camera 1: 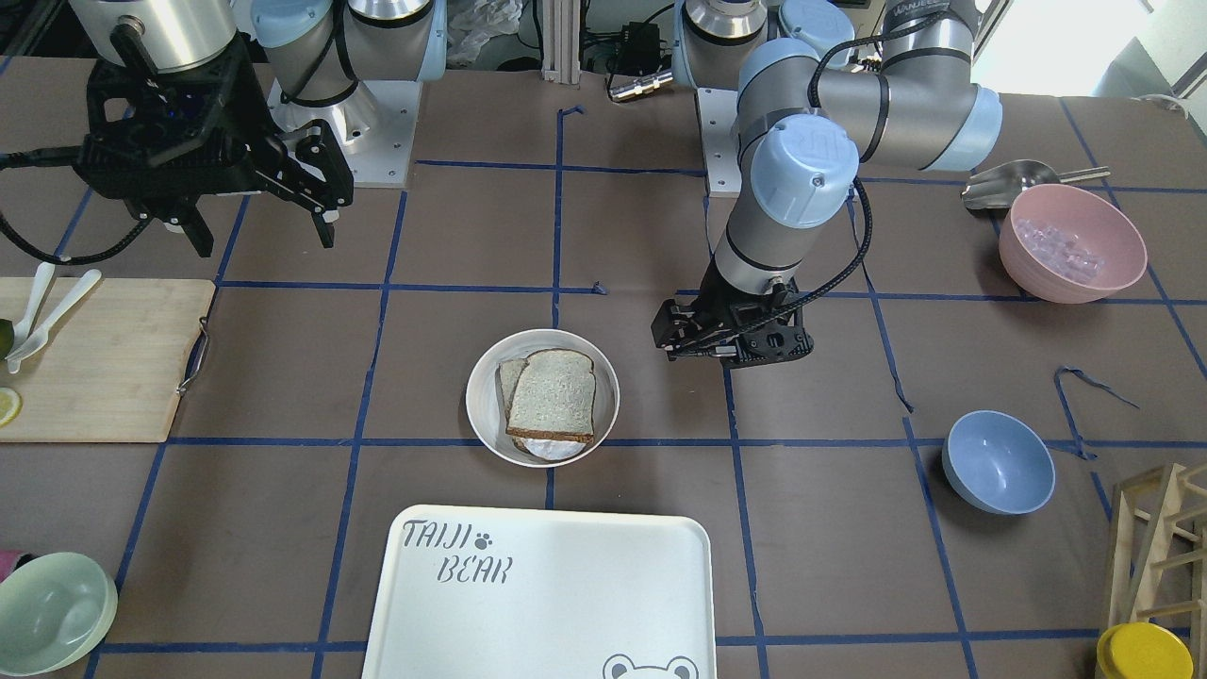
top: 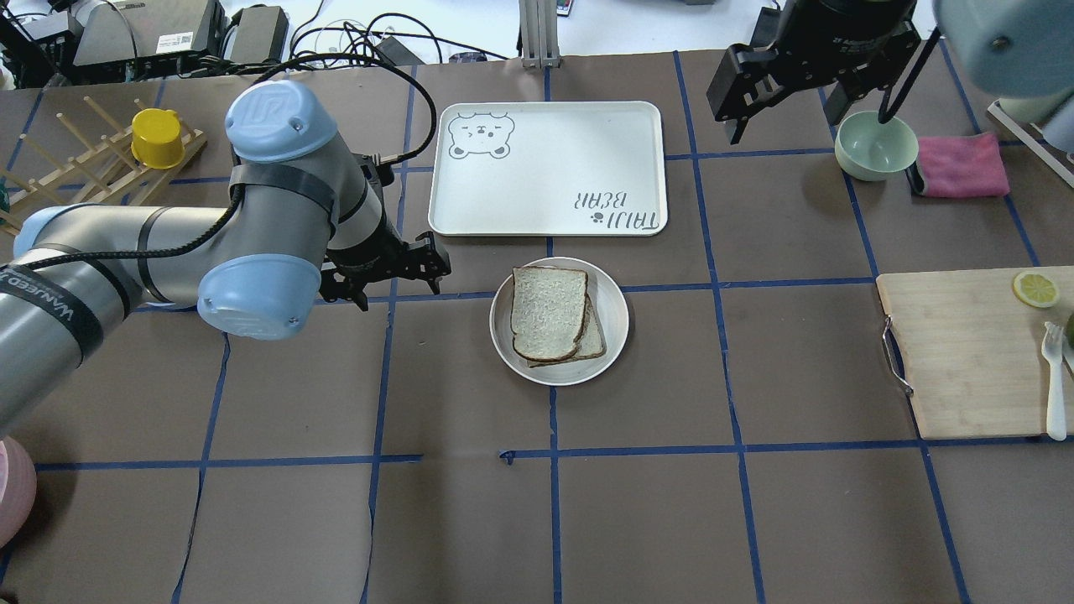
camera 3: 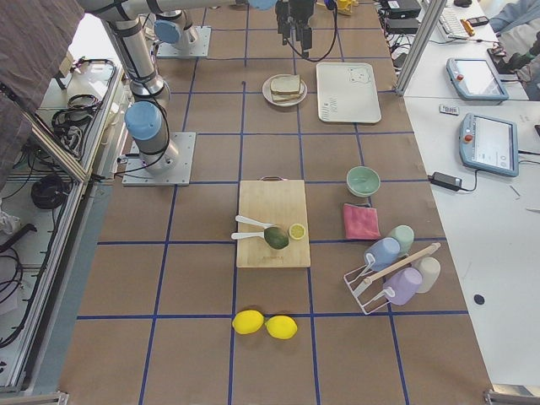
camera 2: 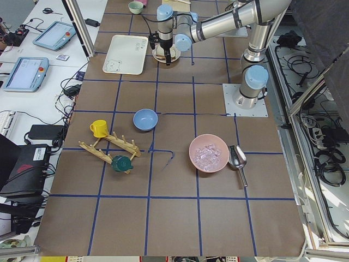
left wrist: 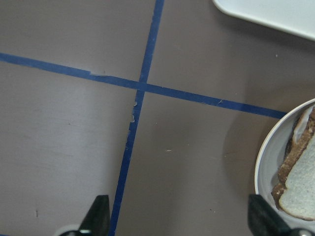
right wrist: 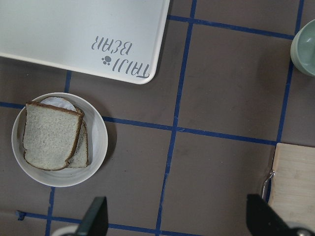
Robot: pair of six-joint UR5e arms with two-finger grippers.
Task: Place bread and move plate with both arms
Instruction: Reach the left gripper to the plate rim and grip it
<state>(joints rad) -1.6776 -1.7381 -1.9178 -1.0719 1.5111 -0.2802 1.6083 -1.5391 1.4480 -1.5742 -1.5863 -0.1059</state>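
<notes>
Bread (top: pixel 550 309) lies atop another slice (top: pixel 595 341) on the plate (top: pixel 612 312).

White tray (top: pixel 545 151), cutting board (top: pixel 965 361) (lemon slice (top: pixel 1034 288))

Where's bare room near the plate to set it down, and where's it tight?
The tray beyond the plate is bare. So is the table between plate and cutting board, and on the robot's side of the plate. Tightest: the gap between plate and tray.
</notes>
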